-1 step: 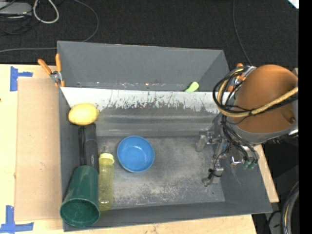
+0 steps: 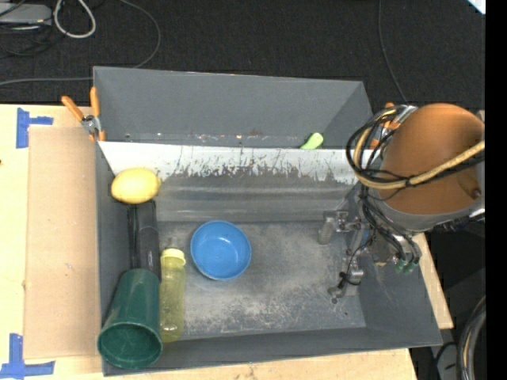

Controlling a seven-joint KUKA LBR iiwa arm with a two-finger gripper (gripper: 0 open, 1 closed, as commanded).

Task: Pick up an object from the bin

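Nothing picked yet: gripper (image 2: 342,258) sits low at the right of the bin (image 2: 277,295), open or clenched I can't tell, with the blue bowl (image 2: 220,249) well apart and untouched.

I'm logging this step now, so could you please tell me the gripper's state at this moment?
Gripper: open or closed cannot be told; it sits low at the right side of the bin, apart from the blue bowl.
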